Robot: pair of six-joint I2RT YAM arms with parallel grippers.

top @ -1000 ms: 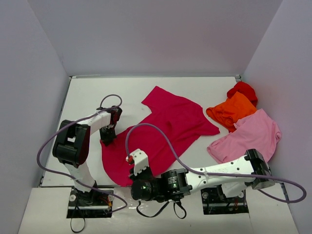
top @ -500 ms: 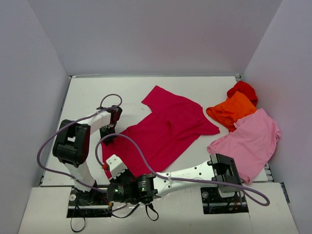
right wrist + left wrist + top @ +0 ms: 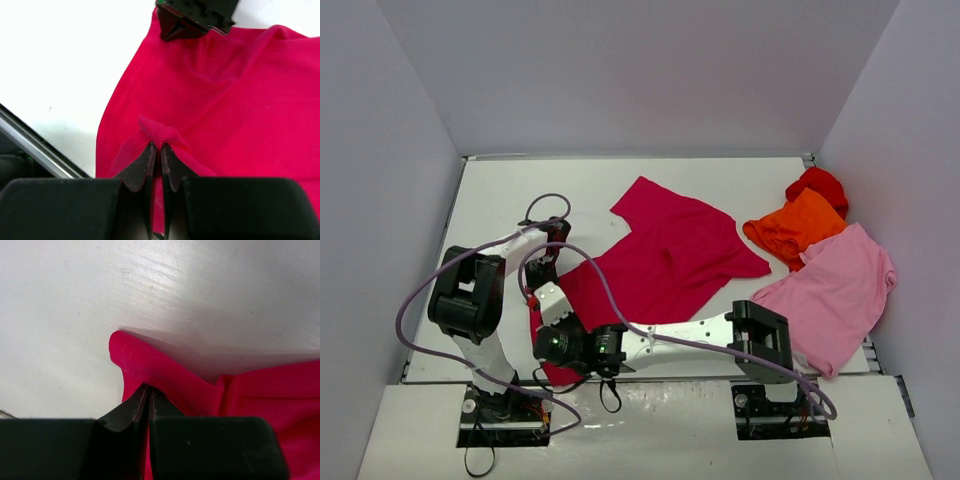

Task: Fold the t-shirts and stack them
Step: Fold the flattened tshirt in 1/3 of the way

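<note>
Sweeping left along the near edge over the last second, right end effector (image 3: 156,146) now sits near left end effector (image 3: 148,396). Both are clamped on the lower-left hem of the crimson-magenta shirt (image 3: 665,255), which is spread mid-desk (image 3: 500,200). Judged: hem corners being gathered, fold barely begun, other shirts untouched.

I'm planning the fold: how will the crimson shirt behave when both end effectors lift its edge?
Probably floppy: the crimson shirt bunches into a soft ridge where the right end effector pinches it. Likely light, since the left end effector holds only a thin hem fold. It would probably sag between the two grips.
</note>
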